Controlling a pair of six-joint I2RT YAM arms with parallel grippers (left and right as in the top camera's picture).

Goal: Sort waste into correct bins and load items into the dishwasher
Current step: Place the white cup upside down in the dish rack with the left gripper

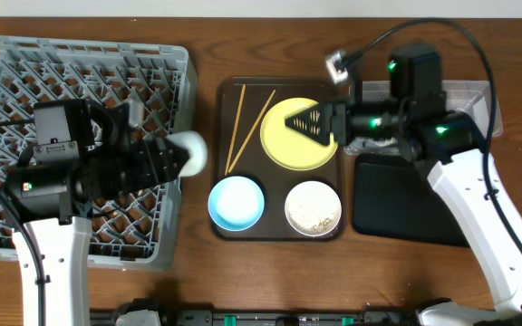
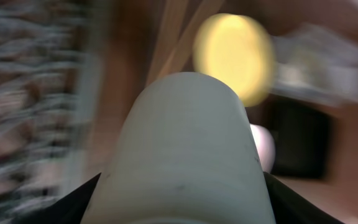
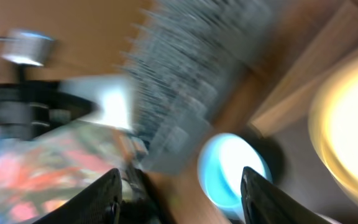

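Observation:
My left gripper (image 1: 172, 156) is shut on a pale white cup (image 1: 191, 152), held at the right edge of the grey dish rack (image 1: 25, 72); the cup fills the blurred left wrist view (image 2: 185, 143). My right gripper (image 1: 314, 122) is open and empty above the yellow plate (image 1: 284, 145). Two chopsticks (image 1: 241, 127), a light-blue bowl (image 1: 236, 201) and a white bowl (image 1: 313, 206) holding pale rice-like crumbs lie on the brown tray. The right wrist view shows open jaws (image 3: 179, 183) and the blue bowl (image 3: 232, 168), blurred. No snack wrapper or paper scraps show.
The dark brown tray (image 1: 279, 234) sits at the centre. A black tray (image 1: 406, 199) lies to its right, and a clear tub (image 1: 474, 95) stands behind it, partly hidden by my right arm. Bare wooden table shows along the front edge.

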